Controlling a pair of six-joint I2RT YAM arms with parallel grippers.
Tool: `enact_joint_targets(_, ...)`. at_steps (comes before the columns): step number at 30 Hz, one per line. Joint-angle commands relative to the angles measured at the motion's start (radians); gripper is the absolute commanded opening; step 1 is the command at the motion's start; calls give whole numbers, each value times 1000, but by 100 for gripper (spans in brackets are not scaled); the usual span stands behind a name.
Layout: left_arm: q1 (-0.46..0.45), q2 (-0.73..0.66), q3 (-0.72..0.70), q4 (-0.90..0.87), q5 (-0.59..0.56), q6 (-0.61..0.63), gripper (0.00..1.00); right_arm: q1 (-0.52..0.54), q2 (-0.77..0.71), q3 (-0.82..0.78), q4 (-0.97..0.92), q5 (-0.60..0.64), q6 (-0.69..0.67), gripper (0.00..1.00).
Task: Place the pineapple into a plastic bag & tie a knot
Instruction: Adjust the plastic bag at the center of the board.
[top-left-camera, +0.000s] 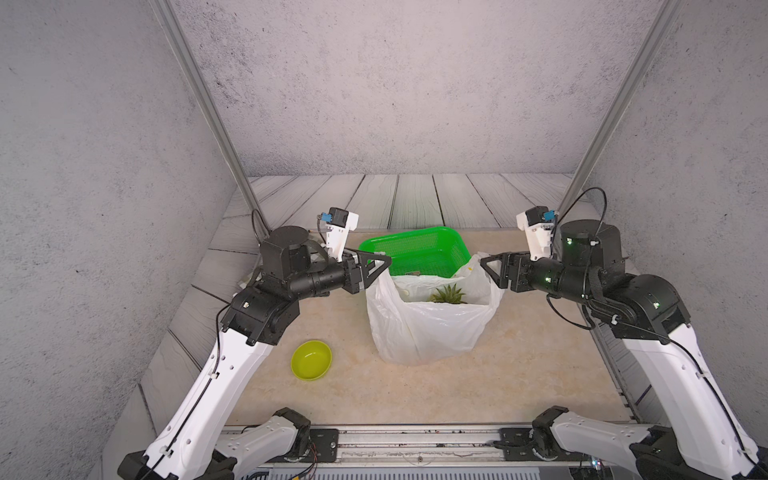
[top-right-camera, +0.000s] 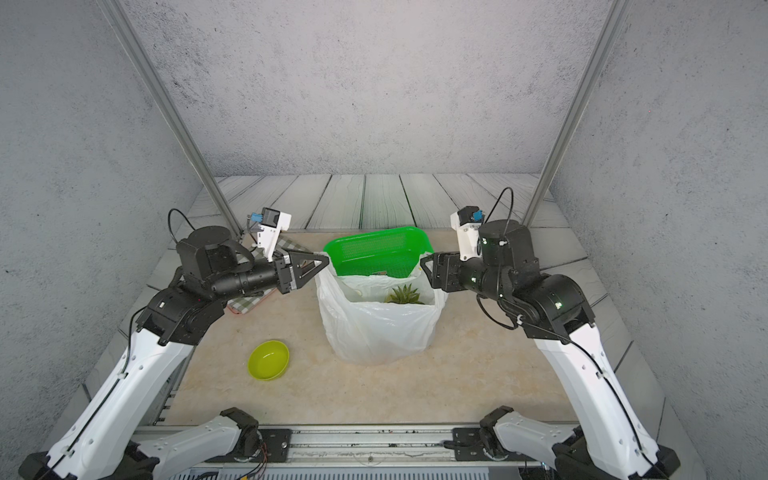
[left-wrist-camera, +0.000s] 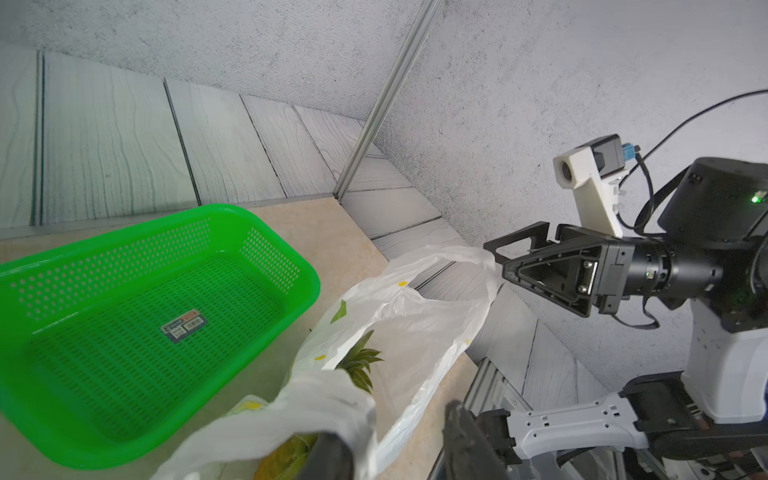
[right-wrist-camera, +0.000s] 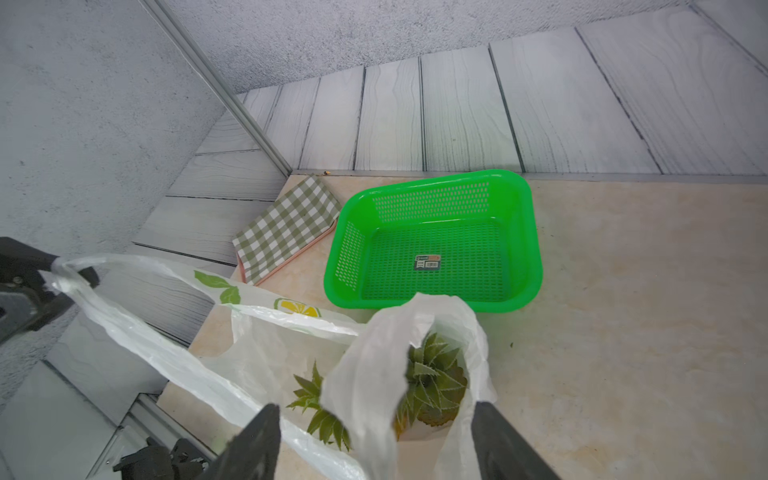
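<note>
The plastic bag (top-left-camera: 428, 328) stands open mid-table, white with lemon and leaf prints. Inside it sits the pineapple (top-left-camera: 448, 295), its green crown showing in the right wrist view (right-wrist-camera: 432, 382). My left gripper (top-left-camera: 386, 262) is at the bag's left handle loop. Its jaws are open in the left wrist view (left-wrist-camera: 395, 453), with the handle strip draped over one finger. My right gripper (top-left-camera: 484, 262) is at the right handle loop. It stands wide open (right-wrist-camera: 376, 440), and the loop hangs loose between its fingers. No knot is in view; the two loops are apart.
A green perforated basket (top-left-camera: 415, 253) holding only a label sits right behind the bag. A yellow-green bowl (top-left-camera: 311, 359) lies at the front left. A folded green-checked cloth (right-wrist-camera: 286, 228) lies at the back left, under my left arm. Grey walls close three sides.
</note>
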Motion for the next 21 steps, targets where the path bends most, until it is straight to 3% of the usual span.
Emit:
enact_joint_targets(1,5,-29,16,-53,-38,27,47,-3,-21,24,-68,95,-18,77)
enact_joint_targets(5,5,-52,26,-129,-94,57,55,-3,-27,51,-31,34,-63,77)
enact_joint_targets(14,6,-116,82,-231,-191,90,59,44,159,295,2,-351,-129,67)
enact_joint_targets(21,15,-115,103,-307,-334,133,65,241,351,470,-42,-315,-130,64)
